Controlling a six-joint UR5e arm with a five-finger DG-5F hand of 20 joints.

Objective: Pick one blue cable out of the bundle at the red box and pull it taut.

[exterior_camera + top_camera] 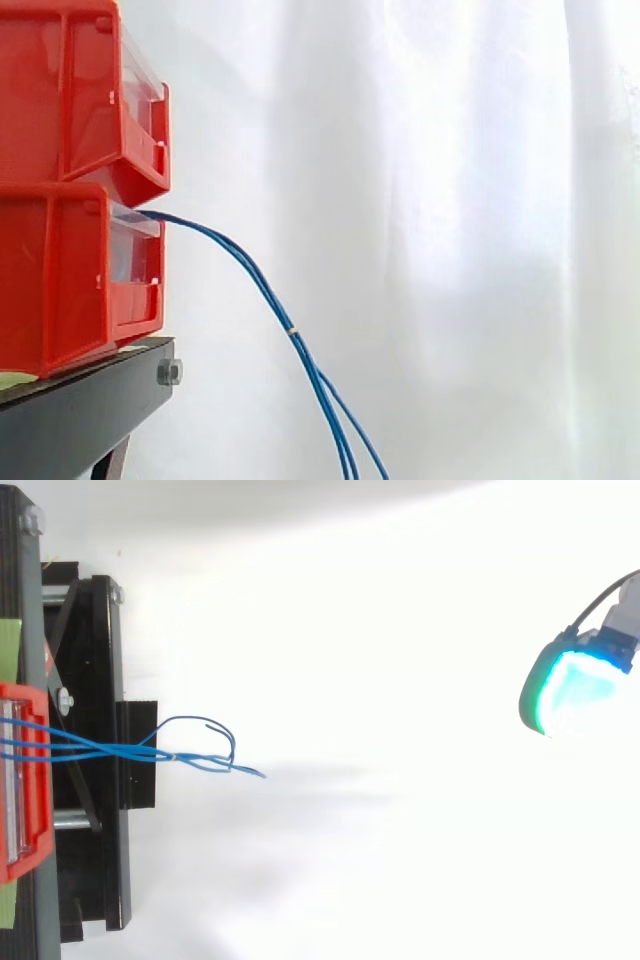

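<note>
Nearest the overhead camera, the robot's hand (575, 690) glows cyan and green at the right edge, well apart from the cables; whether it is spread or closed cannot be told. Lower down, the slack blue cables (291, 329) leave the lower of two stacked red bins (60, 280), pass over the black stand (80, 400) and droop, loose ends curling. Behind hangs a white curtain (450, 200).

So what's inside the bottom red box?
Blue cables come out of the front of the lower red box and droop down past the black stand. The box's red walls hide where the cables begin and anything else inside.
</note>
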